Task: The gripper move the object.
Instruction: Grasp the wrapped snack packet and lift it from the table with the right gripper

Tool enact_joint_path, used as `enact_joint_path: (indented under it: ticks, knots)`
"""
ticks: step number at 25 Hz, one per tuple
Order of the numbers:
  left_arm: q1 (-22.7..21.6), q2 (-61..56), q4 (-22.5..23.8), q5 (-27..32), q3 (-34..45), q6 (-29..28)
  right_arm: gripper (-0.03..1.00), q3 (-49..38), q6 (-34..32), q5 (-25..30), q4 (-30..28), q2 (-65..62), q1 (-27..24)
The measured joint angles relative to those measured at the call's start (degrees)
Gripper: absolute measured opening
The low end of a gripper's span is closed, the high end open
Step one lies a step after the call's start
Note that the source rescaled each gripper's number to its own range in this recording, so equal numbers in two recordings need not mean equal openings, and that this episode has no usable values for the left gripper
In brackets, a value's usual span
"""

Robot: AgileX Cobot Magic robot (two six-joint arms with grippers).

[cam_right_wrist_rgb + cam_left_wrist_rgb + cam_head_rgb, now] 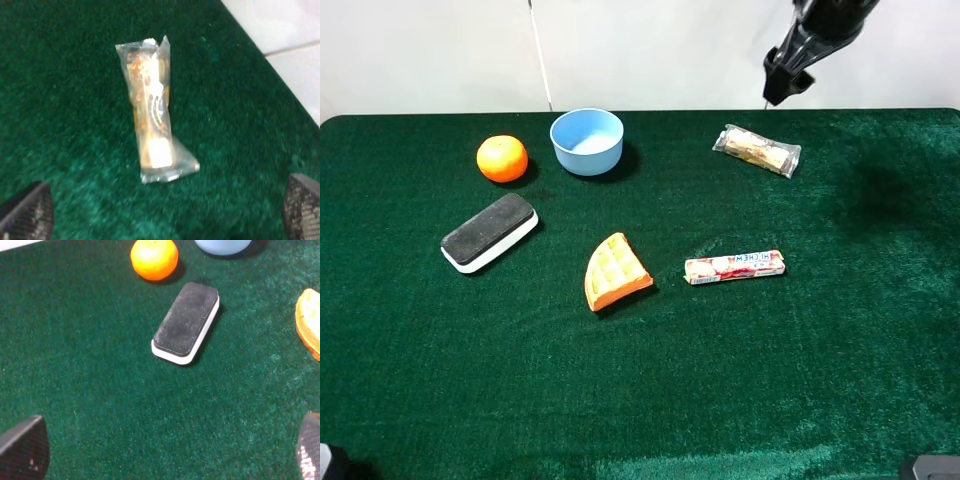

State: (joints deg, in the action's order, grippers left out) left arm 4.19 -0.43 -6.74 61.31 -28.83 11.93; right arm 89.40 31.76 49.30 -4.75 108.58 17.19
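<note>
Above the object (152, 112), right gripper (162, 212) wide apart

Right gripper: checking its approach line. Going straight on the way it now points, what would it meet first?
Most likely the clear-wrapped snack bar, lying on the green cloth ahead of the open right gripper; nothing else shows between, though depth is unclear.

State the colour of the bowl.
The bowl is light blue; the exterior high view shows it best.

Black right hand (782, 82), dark wrist (825, 25); fingertips (27, 212) mesh-textured grey
</note>
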Motion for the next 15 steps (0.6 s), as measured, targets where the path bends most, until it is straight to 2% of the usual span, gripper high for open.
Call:
enact_joint_path:
  ticks: [9, 15]
  knots:
    - [0.0, 0.0, 0.0, 0.0, 0.0, 0.0, 1.00, 5.8, 9.1, -0.1, 0.3, 10.3, -2.2]
    - [0.0, 0.0, 0.0, 0.0, 0.0, 0.0, 1.00, 8.7, 11.5, -0.3, 1.1, 15.9, -4.0]
